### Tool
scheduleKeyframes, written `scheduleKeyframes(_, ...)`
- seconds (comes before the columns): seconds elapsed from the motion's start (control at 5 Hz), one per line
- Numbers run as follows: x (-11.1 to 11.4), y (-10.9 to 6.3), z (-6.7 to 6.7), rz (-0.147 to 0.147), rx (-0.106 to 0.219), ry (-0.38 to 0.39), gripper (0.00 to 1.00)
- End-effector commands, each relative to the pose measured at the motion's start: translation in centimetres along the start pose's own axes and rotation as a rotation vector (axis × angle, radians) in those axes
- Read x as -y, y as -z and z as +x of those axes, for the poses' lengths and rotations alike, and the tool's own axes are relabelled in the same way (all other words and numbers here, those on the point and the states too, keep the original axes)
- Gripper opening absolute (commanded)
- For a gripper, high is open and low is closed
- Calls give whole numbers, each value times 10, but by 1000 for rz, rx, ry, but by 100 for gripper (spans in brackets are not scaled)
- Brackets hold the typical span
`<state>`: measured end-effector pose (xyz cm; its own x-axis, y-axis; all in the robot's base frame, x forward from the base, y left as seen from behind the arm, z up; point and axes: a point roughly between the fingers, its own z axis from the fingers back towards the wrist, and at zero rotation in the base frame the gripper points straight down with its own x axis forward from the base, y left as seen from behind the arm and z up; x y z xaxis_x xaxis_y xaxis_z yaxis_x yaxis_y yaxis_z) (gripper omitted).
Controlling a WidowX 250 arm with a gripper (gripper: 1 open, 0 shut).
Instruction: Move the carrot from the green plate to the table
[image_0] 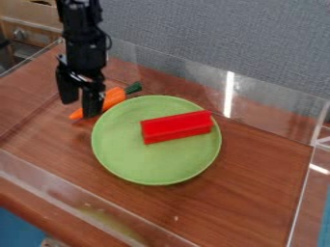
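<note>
Carrot, tapered and orange with a dark green stub at its thick end, is laid on the worktop just beside the rim of the light-green plate, and is partly hidden by the fingers. These are held wide apart, with nothing clamped between them; the dark tip nearer the plate is seen overlapping the orange body, though whether it is touched cannot be told. The fingers are carried by a matte black arm. Beyond them toward the plate, a red rectangular block with smooth faces is supported on the round, shallow-rimmed plastic. Beneath the fingers, glossy reddish-brown wood grain is shown, bordered by clear acrylic walls; behind these, a grey, finely textured surface is seen.
</note>
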<state>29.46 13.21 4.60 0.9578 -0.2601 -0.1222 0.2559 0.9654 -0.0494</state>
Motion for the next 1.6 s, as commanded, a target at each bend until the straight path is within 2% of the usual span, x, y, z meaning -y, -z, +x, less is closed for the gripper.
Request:
scheduleKeyframes(0.0,2,7,8,10,31,-38,100)
scheduleKeyframes(0.2,5,12,15,6,30,-55,0)
scheduleKeyframes(0.4,7,12,18,4,31,-84,0)
scheduleKeyframes(1.0,2,14,38,8,33,-52,0)
scheduleKeyframes(1.4,-39,13,36,3,32,-49,0)
